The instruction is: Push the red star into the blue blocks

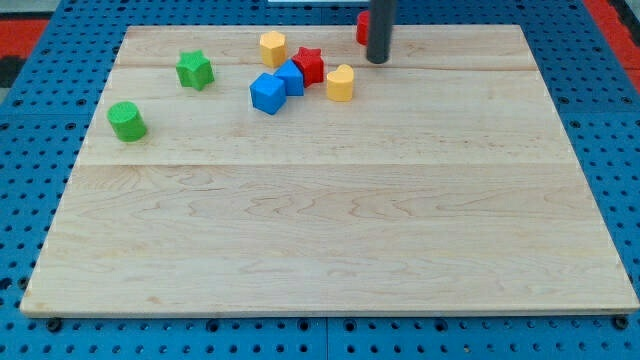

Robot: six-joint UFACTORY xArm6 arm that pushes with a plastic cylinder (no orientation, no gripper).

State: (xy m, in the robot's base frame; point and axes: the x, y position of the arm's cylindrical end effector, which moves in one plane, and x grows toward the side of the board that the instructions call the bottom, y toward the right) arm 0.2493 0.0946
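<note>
The red star [310,65] lies near the view's top, touching the right side of one blue block [291,77]. A second blue block [267,93] sits just below-left of the first, touching it. My tip [377,60] is down on the board to the right of the red star, apart from it, with a yellow block [340,83] lying between and a little lower.
A yellow hexagon-like block [272,47] sits above the blue blocks. A green star [195,69] and a green cylinder [127,121] lie at the left. A red block [363,27] shows partly behind the rod at the board's top edge [320,28].
</note>
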